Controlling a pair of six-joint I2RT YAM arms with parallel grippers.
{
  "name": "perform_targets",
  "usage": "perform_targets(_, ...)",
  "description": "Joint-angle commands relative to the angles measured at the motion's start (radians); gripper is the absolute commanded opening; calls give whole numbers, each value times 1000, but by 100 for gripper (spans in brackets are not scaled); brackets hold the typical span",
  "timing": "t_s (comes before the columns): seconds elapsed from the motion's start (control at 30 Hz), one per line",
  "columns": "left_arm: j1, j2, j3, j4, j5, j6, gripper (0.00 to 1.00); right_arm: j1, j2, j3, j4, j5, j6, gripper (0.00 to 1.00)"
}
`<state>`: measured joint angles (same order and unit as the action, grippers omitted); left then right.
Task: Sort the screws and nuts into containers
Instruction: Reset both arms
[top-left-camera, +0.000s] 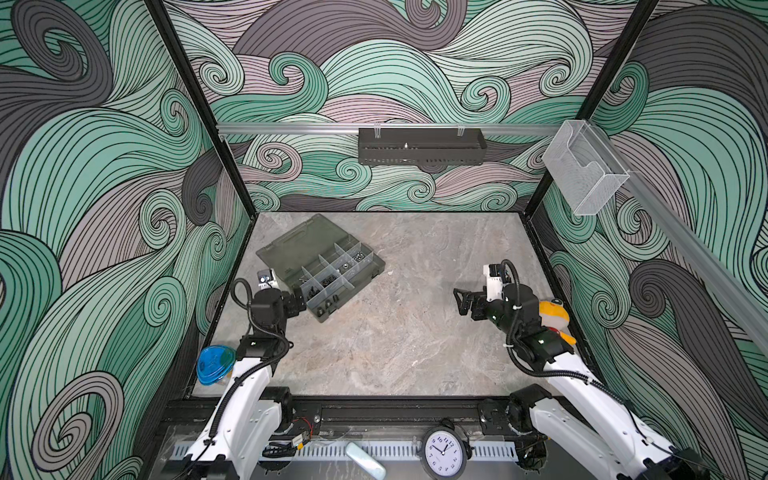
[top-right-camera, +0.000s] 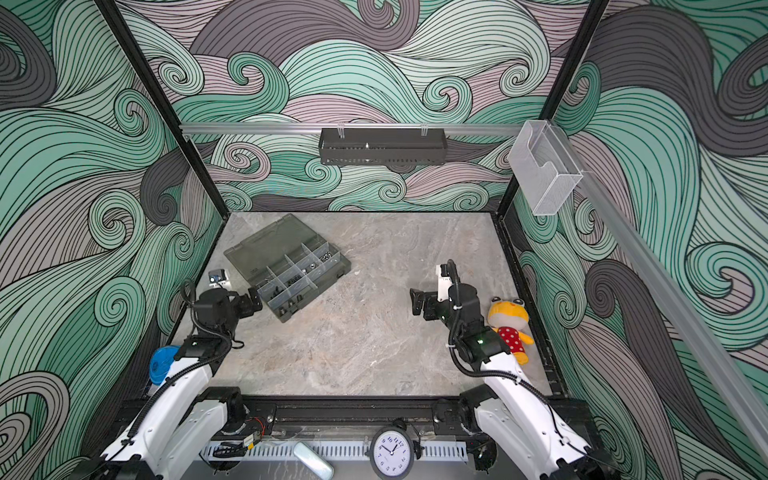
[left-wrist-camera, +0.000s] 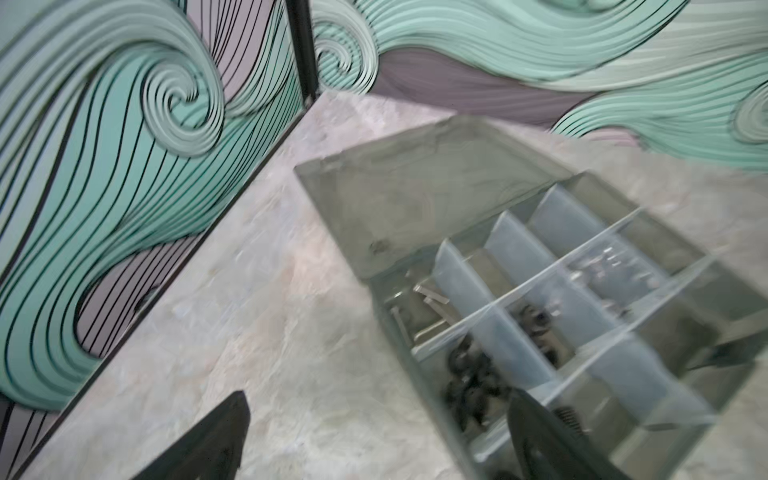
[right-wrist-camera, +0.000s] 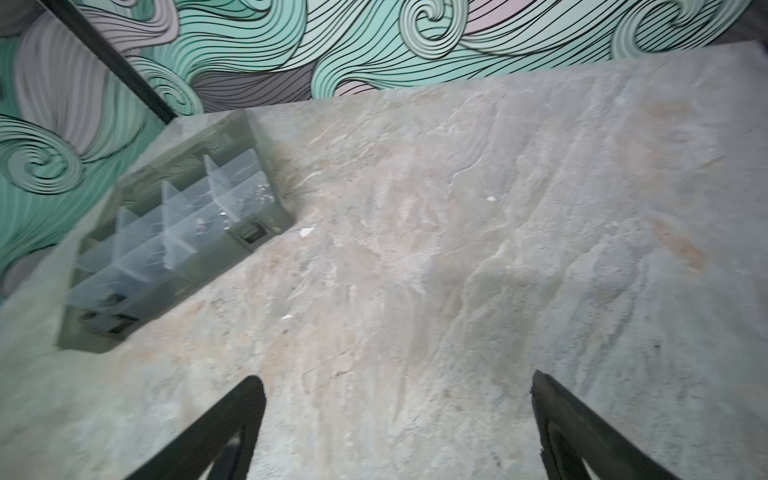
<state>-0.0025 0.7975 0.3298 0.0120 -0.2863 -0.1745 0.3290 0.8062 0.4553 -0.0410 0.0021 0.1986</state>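
At box (top-left-camera: 291, 245) near corner: left gripper (left-wrist-camera: 378, 415) wide open, empty.
Right gripper (right-wrist-camera: 397, 378) well apart from box, likewise; risk of left finger (left-wrist-camera: 540, 440) nudging box, spilling nuts (left-wrist-camera: 473, 382).

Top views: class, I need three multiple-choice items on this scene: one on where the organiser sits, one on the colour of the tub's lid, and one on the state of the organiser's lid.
1. Where on the table is the organiser?
A) far left part
B) near right corner
C) dead centre

2. What colour is the tub's lid?
A) red
B) blue
C) white

3. The organiser's lid is:
A) shut
B) open, laid back
C) standing upright

Answers:
1 A: in both top views it lies towards the far left corner.
2 B: the lid is plainly blue.
3 B: the compartments are exposed and the lid lies flat behind them.
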Motion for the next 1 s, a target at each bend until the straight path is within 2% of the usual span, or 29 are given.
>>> perform_targets(0.0,-5,37,38,84,-135,-25,99,-39,29,-48,201,169,-113,100)
perform_targets(0.1,-4,124,21,129,-166,-21,99,-61,94,-116,382,241,-112,100)
perform_targets(0.2,-4,185,-54,334,-68,80,98,-81,163,-87,402,261,-127,100)
perform_targets(0.27,-7,177,-47,321,-24,87,99,-88,186,-83,416,254,-170,100)
perform_targets(0.37,-8,146,-122,467,2,86,99,-120,200,-126,452,306,-162,100)
perform_targets(0.47,-7,132,-135,481,47,101,99,-168,233,-204,573,275,-128,100)
perform_targets(0.63,-7,252,-53,461,148,128,99,-174,340,-256,833,234,-186,100)
perform_targets(0.73,5,343,4,461,101,115,99,-194,434,-234,928,170,-236,100)
perform_targets(0.8,41,403,24,500,119,90,98,-201,479,-207,937,127,-291,100)
perform_targets(0.87,82,450,39,548,203,66,99,-217,569,-214,1048,93,-307,100)
perform_targets(0.97,97,503,62,584,203,56,99,-231,736,-219,1226,85,-305,100)
